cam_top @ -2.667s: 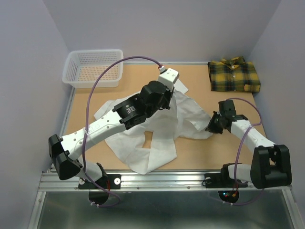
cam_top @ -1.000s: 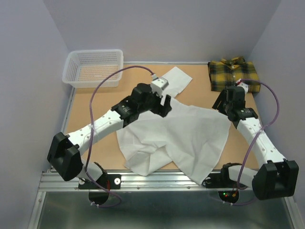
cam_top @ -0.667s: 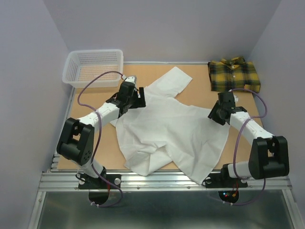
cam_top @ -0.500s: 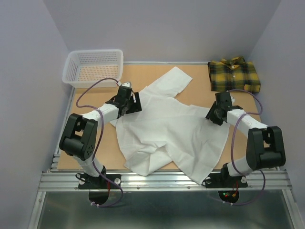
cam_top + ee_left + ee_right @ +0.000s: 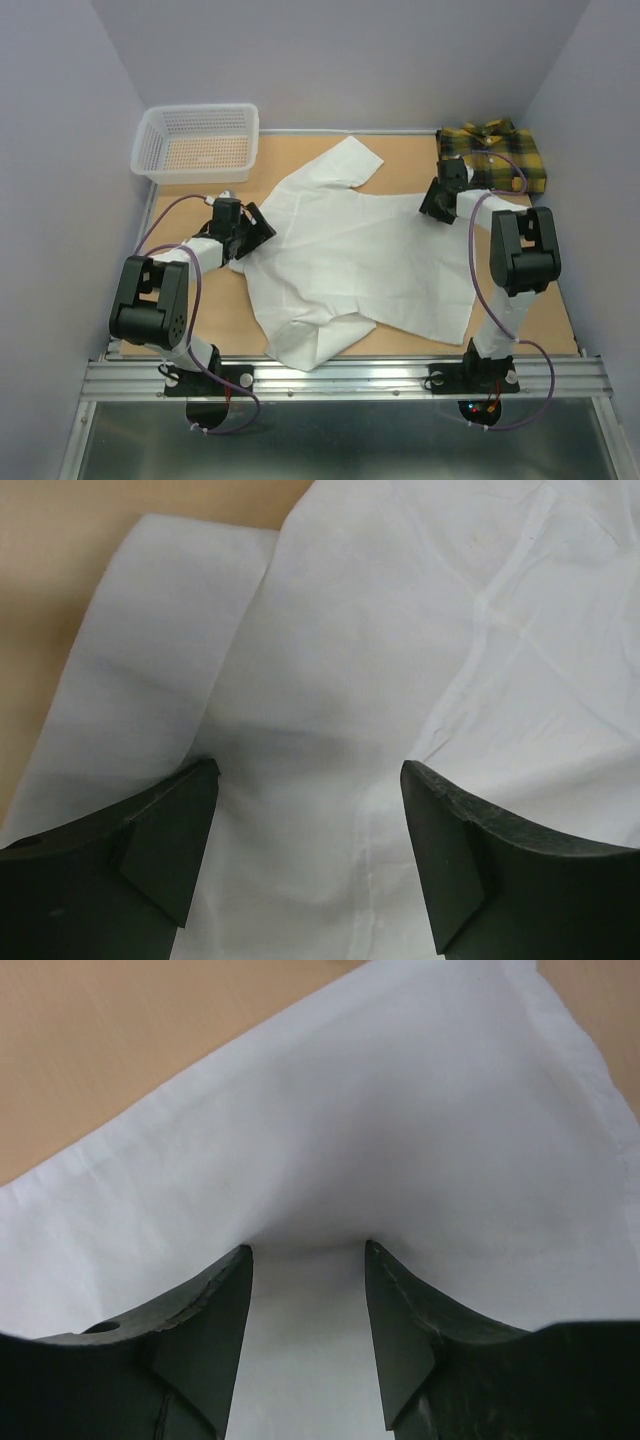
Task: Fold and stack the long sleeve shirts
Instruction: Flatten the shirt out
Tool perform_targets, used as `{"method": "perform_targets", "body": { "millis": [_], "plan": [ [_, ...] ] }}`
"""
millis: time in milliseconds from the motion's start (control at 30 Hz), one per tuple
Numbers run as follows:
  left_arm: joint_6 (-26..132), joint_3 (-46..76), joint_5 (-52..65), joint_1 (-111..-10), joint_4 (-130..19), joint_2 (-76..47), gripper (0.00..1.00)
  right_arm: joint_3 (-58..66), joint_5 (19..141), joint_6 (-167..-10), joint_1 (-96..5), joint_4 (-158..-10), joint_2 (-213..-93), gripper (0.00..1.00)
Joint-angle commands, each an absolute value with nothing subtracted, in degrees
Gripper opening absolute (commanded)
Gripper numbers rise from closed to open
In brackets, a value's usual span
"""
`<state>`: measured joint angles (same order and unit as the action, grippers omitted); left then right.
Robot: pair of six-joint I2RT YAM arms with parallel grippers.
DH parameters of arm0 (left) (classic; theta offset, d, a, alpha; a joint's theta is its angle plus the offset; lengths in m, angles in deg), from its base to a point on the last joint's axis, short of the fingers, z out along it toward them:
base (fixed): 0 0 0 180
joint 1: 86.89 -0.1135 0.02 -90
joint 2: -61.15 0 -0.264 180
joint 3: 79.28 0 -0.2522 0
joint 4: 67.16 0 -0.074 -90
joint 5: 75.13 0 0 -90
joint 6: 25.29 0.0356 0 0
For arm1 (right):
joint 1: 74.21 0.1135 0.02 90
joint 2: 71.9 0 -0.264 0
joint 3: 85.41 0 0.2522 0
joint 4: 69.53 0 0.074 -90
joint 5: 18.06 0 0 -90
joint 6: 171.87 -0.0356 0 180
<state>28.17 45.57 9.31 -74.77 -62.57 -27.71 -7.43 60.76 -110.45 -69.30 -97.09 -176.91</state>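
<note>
Two shirts: white shirt spread mid-table, plaid shirt folded far right; left gripper spread wide on left edge; right gripper half-spread, pinch unclear; smooth outward evenly before folding.

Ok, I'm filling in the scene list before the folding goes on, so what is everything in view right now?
white shirt: one, white, spread open across the middle of the table
plaid shirt: one, yellow and dark green, folded, far right corner
basket: one, white mesh, far left corner
table: one, tan
left arm: one, white and black, near left
right arm: one, white and black, right side
left gripper: one, black, open over the white shirt's left edge
right gripper: one, black, at the white shirt's far right corner
</note>
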Motion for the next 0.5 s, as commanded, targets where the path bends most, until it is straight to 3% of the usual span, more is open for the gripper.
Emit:
{"method": "perform_targets", "body": {
  "millis": [0,133,233,467],
  "plan": [
    [24.45,47.94,5.38,-76.69,-61.22,-26.22,0.86,2.09,59.46,-104.73,-69.55,-97.09,-186.84,0.55],
    [25.51,45.65,3.97,-76.78,-59.82,-24.72,0.87,14.89,59.98,-100.95,-69.46,-97.18,-193.88,0.57],
    [25.77,44.51,3.54,-76.70,-58.41,-22.00,0.87,18.16,61.47,-100.24,-69.47,-97.35,-191.98,0.59],
    [27.96,38.38,9.59,-71.01,-53.77,-15.14,0.87,9.84,62.63,-103.05,-69.46,-99.81,-178.27,0.70]
  ]
}}
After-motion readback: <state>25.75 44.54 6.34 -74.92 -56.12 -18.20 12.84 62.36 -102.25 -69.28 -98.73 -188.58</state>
